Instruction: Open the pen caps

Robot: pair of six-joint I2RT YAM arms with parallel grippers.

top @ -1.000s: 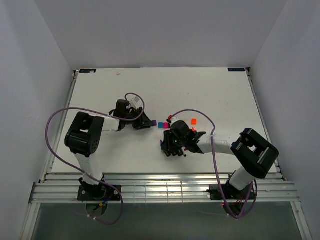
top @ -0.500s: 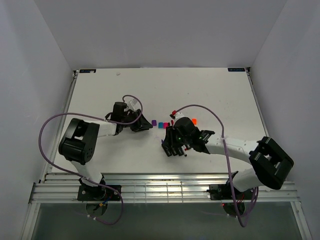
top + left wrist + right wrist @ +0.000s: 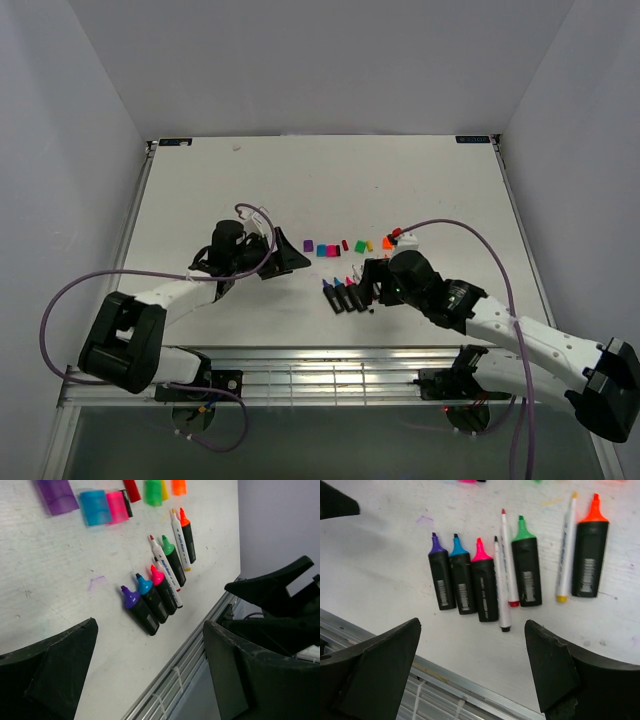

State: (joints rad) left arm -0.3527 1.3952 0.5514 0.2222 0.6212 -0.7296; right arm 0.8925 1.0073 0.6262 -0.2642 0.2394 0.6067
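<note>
Left gripper (image 3: pixel 150 667) gapes wide, holding nothing. Right gripper (image 3: pixel 470 665) is just as wide and empty, hovering over the uncapped markers (image 3: pixel 485 587). Pen caps (image 3: pixel 95 507) lie in a row just beyond them.

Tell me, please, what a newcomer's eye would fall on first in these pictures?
A neat row of uncapped markers, tips bare in purple, blue, pink, green and orange, lies near the table's front edge. Just beyond them runs a line of bright loose caps. The left claw and right claw hang open and empty on either side.
</note>
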